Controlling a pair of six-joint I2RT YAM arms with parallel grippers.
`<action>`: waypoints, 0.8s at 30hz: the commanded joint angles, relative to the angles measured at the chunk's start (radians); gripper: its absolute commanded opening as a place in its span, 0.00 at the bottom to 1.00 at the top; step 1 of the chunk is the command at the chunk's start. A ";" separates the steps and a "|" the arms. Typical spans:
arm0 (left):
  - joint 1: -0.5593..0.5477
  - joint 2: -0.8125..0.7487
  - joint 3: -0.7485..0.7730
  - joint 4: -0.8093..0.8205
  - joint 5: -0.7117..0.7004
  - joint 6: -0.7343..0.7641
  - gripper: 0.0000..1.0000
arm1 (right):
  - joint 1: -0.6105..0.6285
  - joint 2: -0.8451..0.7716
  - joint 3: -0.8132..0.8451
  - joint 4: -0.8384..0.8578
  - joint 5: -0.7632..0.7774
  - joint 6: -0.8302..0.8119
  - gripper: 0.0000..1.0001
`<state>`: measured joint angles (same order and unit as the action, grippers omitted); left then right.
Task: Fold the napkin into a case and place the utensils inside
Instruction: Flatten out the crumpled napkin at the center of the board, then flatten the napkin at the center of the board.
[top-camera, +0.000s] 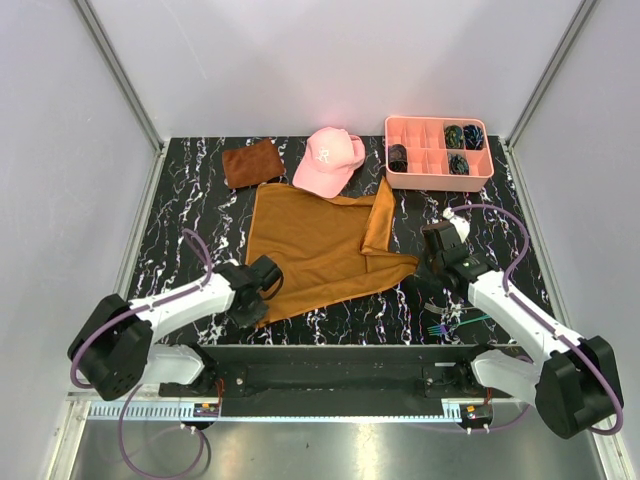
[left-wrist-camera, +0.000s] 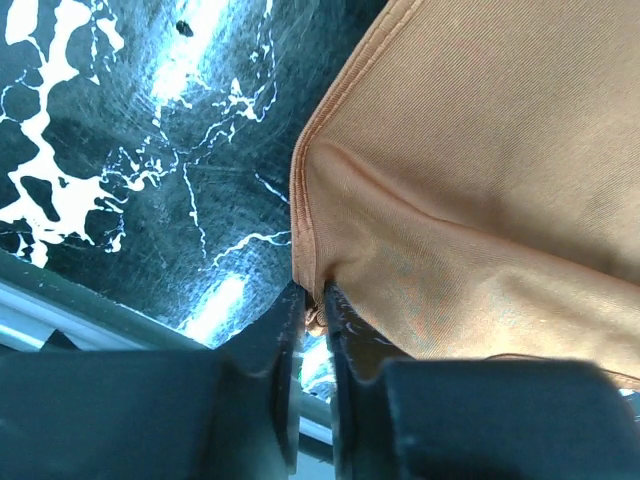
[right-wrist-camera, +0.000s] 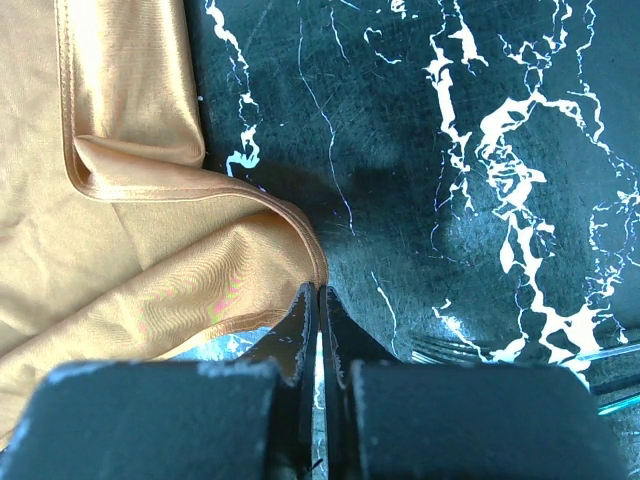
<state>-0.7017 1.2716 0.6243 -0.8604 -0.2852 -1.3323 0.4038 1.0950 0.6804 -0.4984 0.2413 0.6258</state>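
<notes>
The left gripper (left-wrist-camera: 312, 296) is clenched on the near left corner of the napkin (top-camera: 320, 250), which lies spread on the table (top-camera: 175, 215), its right edge folded over. The right gripper (right-wrist-camera: 318, 298) is clenched, tips at the napkin's right corner; whether cloth is caught I cannot tell. The utensils (top-camera: 441, 325) lie by the front edge.

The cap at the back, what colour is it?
The cap is pink; top external view shows it best.
</notes>
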 joint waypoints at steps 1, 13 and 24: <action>-0.001 -0.032 -0.049 0.112 -0.042 -0.039 0.10 | -0.005 -0.030 0.025 0.012 -0.004 -0.001 0.00; 0.001 -0.484 0.145 0.040 -0.198 0.230 0.00 | -0.003 -0.171 0.151 -0.012 -0.203 -0.179 0.00; 0.001 -0.719 0.734 0.153 -0.232 0.814 0.00 | -0.003 -0.286 0.645 -0.134 -0.704 -0.325 0.00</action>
<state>-0.7017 0.5854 1.2121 -0.7837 -0.5034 -0.7765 0.4038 0.8730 1.1839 -0.6029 -0.2302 0.3672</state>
